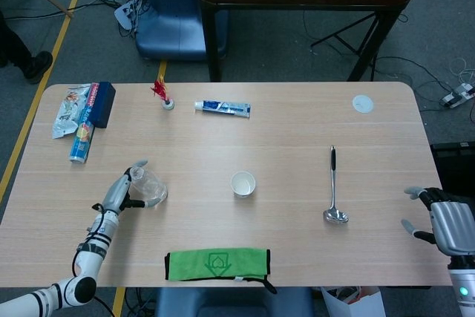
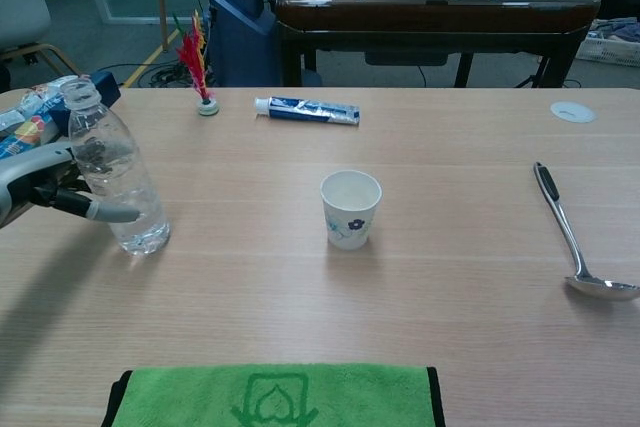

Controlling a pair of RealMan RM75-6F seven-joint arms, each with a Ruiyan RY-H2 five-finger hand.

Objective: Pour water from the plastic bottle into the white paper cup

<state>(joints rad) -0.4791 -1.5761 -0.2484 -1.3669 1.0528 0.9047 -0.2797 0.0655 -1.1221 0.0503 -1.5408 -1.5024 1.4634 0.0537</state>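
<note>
Wooden table [image 2: 460,277], upright plastic bottle [image 2: 115,172], white paper cup [image 2: 350,209] open-topped

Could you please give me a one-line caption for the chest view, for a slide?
Left hand beside the upright plastic bottle, fingers apart, with the white paper cup waiting mid-table.

Table [image 1: 297,131]: pale wood grain, light tan. Cloth [image 1: 217,264] at the near edge: bright green, black trim, darker green emblem in its middle. Paper cup [image 2: 350,209]: white with a small blue flower print. Plastic bottle [image 2: 115,175]: clear, colourless. Toothpaste tube [image 1: 222,108] toward the far edge: white and blue. Shuttlecock [image 2: 196,62]: red feathers with some yellow-green, white base. Ladle [image 1: 333,187]: silver bowl, black handle. Box [image 1: 102,104] at the far left corner: dark navy. Left hand [image 2: 50,179] and right hand [image 1: 444,224]: grey.
</note>
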